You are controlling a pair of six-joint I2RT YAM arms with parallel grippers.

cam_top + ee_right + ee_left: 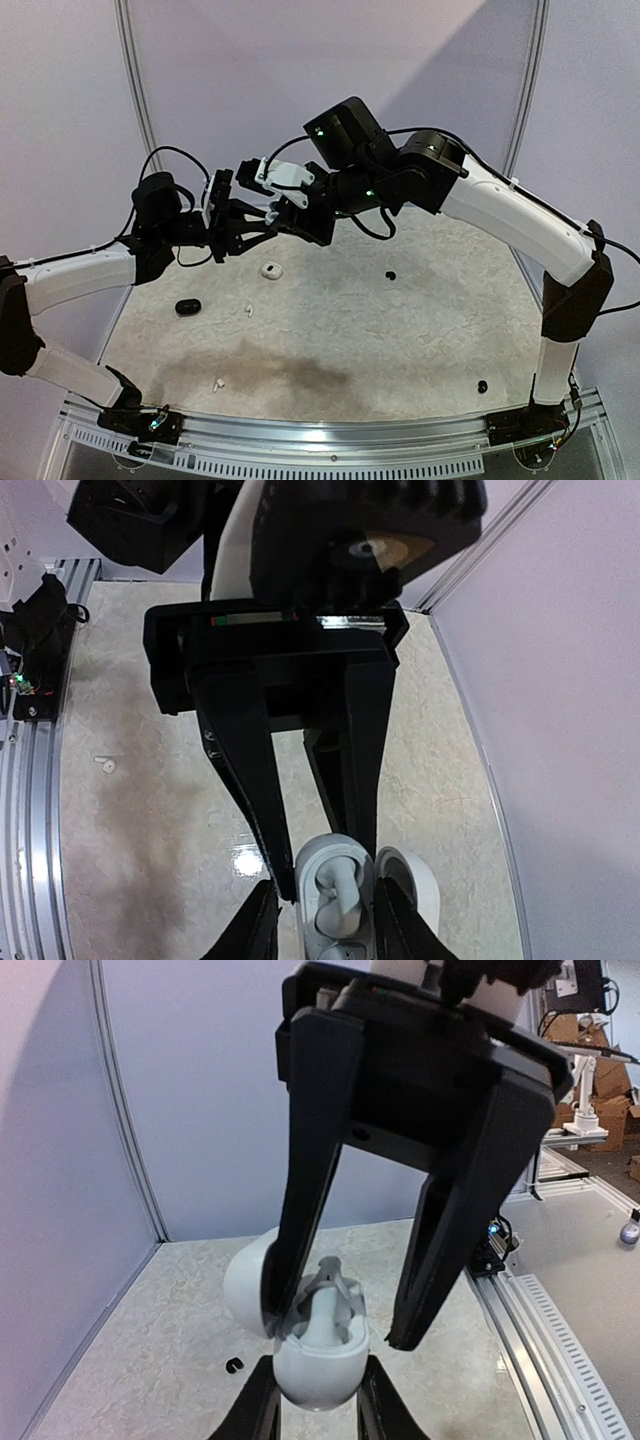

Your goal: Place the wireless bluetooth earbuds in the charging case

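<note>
- Two end effectors meet in mid-air, well above the tabletop (350, 330). The left end effector (318, 1375) is clamped almost shut on the lower body of the white charging case (335, 905). The lid (248, 1280) is swung open to one side.
- Right end effector (340, 1338): part open, holding nothing. Its fingers straddle the case mouth; one fingertip touches the hinge side and the other stands apart from the shell.
- One white earbud (338, 880) lies in the case, between both sets of fingers. It appears to stand slightly proud, so I judge seating unconfirmed.
- Risk: the touching fingertip could drag the case or knock the lid when the right end effector draws off.
- Risk: the left hold is low on a rounded shell, so a sideways push may turn the case and tip out a proud earbud.
- Far below the end effectors lie a white bud (247, 311), a second white bud (216, 382), a black bud (390, 274) and a second black bud (482, 385), all uninserted.
- Hidden: fingers mask the wells, so whether the neighbouring well is filled cannot be told.
- Unclear: a small white item (270, 269) and a dark pill shape (187, 306) are too small to identify.
</note>
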